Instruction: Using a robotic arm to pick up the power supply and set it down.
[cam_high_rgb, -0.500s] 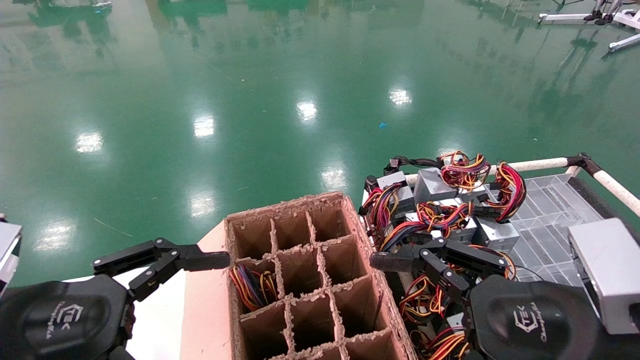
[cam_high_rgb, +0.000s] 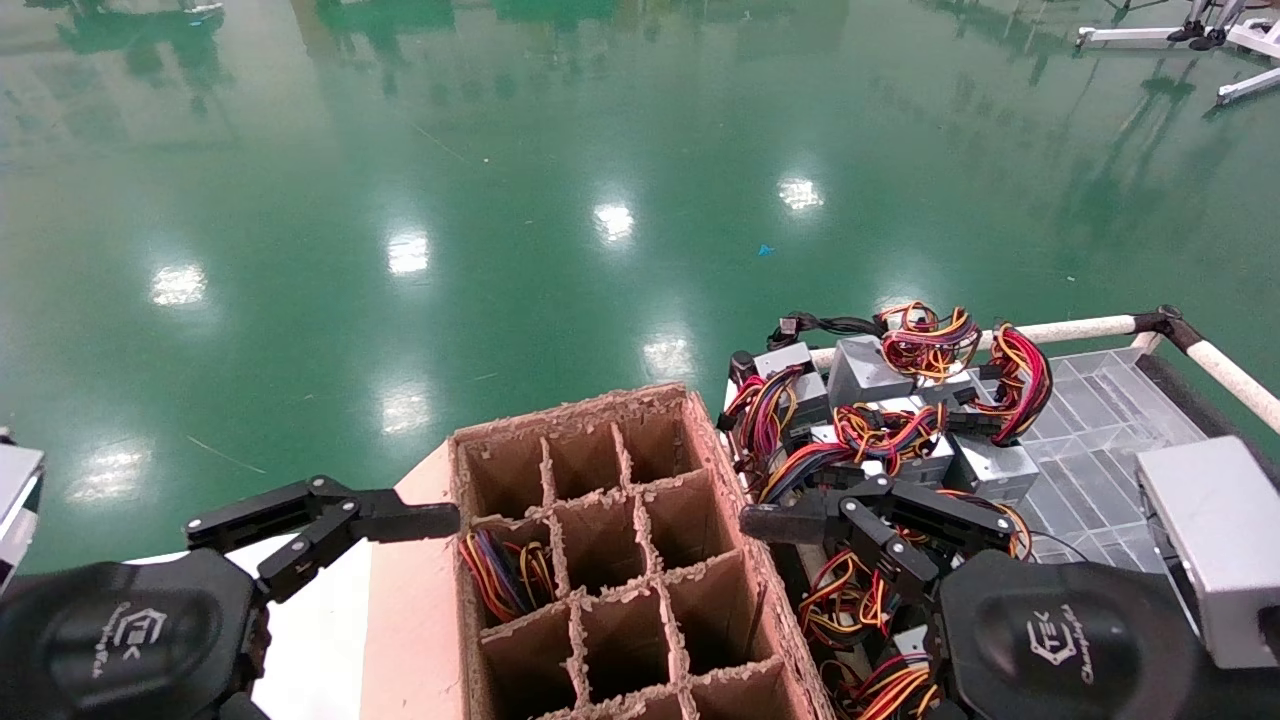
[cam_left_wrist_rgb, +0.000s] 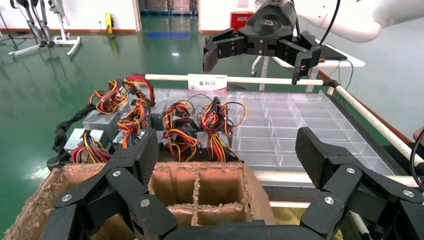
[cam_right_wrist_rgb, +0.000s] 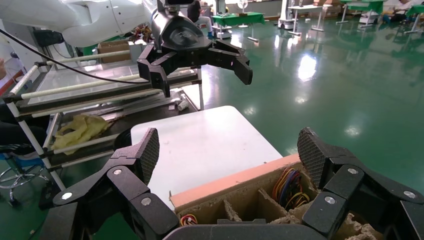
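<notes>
Several power supplies, small grey boxes with red, orange, yellow and black wires, lie heaped on the left part of a clear divided tray; the left wrist view shows the heap too. My right gripper hangs open just above the near edge of that heap, with nothing between its fingers. My left gripper stands open and empty beside the left wall of the brown cardboard box. One near-left cell of the box holds a wire bundle, also visible in the right wrist view.
The cardboard box with dividers sits between the two arms on a white table. A white pipe rail borders the tray at the back and right. A grey box is mounted on my right forearm. Green floor lies beyond.
</notes>
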